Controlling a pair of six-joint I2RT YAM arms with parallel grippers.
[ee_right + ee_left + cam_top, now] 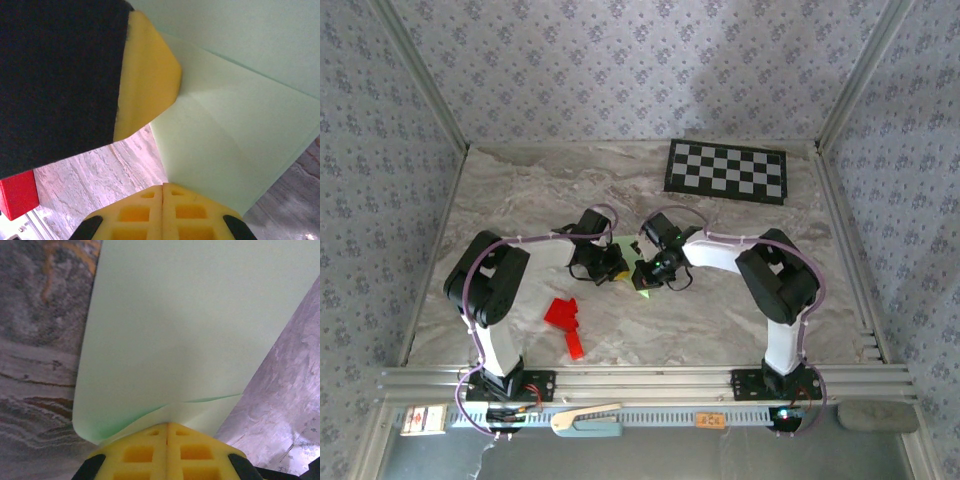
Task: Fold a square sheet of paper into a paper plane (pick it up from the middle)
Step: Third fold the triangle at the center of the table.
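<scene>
The pale green square sheet of paper (642, 291) is folded over on itself and rests on the marble table under both grippers at the centre. My left gripper (613, 268) is shut on one edge; in the left wrist view its yellow fingers (167, 424) pinch the sheet (190, 330), which fans away in two layers. My right gripper (645, 275) is shut on the facing edge; its fingers (163, 186) clamp the creased paper (240, 130). The left gripper's yellow fingertip (147, 75) shows close above it. The arms hide most of the sheet from above.
Bright red solid blocks lie on the table at the near left, also at the right wrist view's corner (17, 192). A black-and-white checkerboard (727, 170) lies at the back right. Patterned walls enclose three sides; a metal rail (640, 385) runs along the front.
</scene>
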